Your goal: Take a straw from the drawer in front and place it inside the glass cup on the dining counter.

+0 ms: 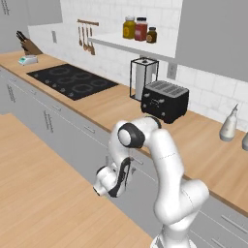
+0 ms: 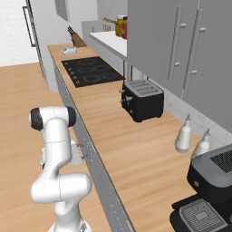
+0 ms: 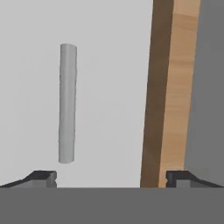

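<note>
The drawer [image 3: 109,78] is shut. Its grey front faces my hand camera, with the slim bar handle [image 3: 68,103] standing left of centre. My gripper [image 3: 111,178] is open just short of that front, with the handle above its left fingertip [image 3: 43,177] and nothing between the jaws. From the left base view the hand [image 1: 118,177] hangs low under the wooden counter edge. From the right base view the gripper [image 2: 83,148] is close to the drawer front [image 2: 90,156]. The straw is hidden. The glass cup and the dining counter are out of view.
The wall-side wooden counter [image 1: 203,140] carries a black toaster [image 1: 164,100], a paper towel holder [image 1: 143,77], a cooktop [image 1: 72,80] and a white bottle [image 1: 228,125]. A dark coffee machine [image 2: 208,186] sits at the right. Wood floor [image 1: 43,193] lies behind the arm.
</note>
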Tool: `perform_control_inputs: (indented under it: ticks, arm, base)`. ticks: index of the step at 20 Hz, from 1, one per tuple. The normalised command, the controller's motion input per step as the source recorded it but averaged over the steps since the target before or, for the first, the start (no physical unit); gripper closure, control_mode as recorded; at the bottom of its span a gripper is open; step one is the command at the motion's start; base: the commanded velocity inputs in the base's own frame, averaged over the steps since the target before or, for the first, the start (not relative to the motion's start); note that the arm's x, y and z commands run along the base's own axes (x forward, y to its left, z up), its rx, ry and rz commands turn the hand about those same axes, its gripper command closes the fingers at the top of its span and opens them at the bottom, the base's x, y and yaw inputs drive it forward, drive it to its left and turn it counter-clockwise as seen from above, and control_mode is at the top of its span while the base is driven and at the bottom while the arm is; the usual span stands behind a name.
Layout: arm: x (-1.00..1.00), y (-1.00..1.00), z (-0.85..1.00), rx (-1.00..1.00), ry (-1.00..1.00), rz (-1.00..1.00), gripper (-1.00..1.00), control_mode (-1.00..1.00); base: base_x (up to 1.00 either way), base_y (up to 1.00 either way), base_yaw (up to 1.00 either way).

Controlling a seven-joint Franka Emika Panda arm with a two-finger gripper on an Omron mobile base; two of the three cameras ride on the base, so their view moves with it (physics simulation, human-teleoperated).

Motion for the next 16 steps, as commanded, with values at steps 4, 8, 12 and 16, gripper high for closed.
perform_control_inputs:
  ticks: [4, 8, 12, 16]
  arm:
    - [0.31, -0.17, 0.0, 0.14, -0.02, 0.0, -1.0, -1.0]
    - [0.35, -0.18, -0.02, 0.15, 0.0, 0.0, -1.0, -1.0]
    - [0.4, -0.06, -0.17, 0.09, 0.0, 0.0, -1.0, -1.0]
    - [0.34, 0.0, -0.38, 0.03, 0.0, 0.01, -1.0, -1.0]
  base:
    - [0.0, 0.0, 0.0]
    - [0.0, 0.0, 0.0]
    - [0.0, 0.0, 0.0]
    - [0.0, 0.0, 0.0]
